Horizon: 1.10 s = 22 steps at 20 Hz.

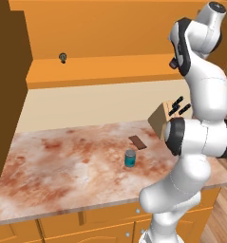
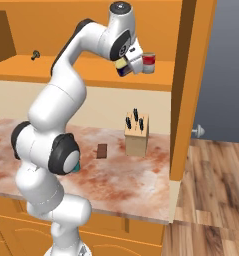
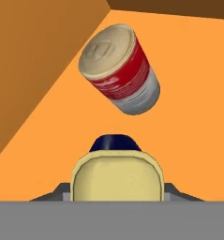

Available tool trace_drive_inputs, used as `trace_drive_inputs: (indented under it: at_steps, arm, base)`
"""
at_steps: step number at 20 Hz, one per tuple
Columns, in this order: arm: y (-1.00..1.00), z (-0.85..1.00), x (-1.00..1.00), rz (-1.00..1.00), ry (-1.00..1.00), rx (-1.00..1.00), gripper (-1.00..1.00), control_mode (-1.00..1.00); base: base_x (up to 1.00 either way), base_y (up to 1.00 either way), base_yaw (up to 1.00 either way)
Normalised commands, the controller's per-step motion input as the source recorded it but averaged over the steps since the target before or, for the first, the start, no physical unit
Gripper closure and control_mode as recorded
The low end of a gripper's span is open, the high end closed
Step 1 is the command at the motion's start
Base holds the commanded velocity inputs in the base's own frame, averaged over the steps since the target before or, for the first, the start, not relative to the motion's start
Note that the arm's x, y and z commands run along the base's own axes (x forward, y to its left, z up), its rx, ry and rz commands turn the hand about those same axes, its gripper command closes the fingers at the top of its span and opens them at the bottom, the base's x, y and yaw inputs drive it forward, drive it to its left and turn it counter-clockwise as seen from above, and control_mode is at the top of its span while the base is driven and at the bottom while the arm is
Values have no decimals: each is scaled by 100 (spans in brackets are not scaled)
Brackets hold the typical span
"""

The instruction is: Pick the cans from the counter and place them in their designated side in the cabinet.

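The cabinet [image 2: 91, 75] shelf carries the red-and-grey can [image 2: 149, 63]; at its 9 o'clock, the fingers [image 2: 127, 67] are clamped tight on the dark blue can [image 2: 122, 66], just above the shelf. The teal can [image 1: 129, 158] stands on the tabletop [image 1: 62, 161], knife block [image 2: 136, 134] at its 2 o'clock.

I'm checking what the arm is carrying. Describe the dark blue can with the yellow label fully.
The small dark blue can with the yellow label is clamped in the shut claw up at the orange wooden cabinet shelf, close beside the red-and-grey can. In the hand view its pale yellow label faces the camera, a dark blue band above.
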Motion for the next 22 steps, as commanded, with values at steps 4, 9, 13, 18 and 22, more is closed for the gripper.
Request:
trace_drive_inputs:
  at_steps: [4, 9, 13, 18, 22]
  arm:
    - [-2, -14, 20, 0, 4, 0, 100, -100]
    - [0, -19, 10, 0, 4, 0, 100, -100]
    - [0, -19, 4, 0, 2, 0, -100, -100]
    - [0, -4, 4, 0, 0, 0, -100, -100]
    - [0, 0, 2, 0, -4, 0, -100, -100]
  base:
    - [0, 0, 0]
    - [0, 0, 0]
    - [0, 0, 0]
    - [0, 0, 0]
    - [0, 0, 0]
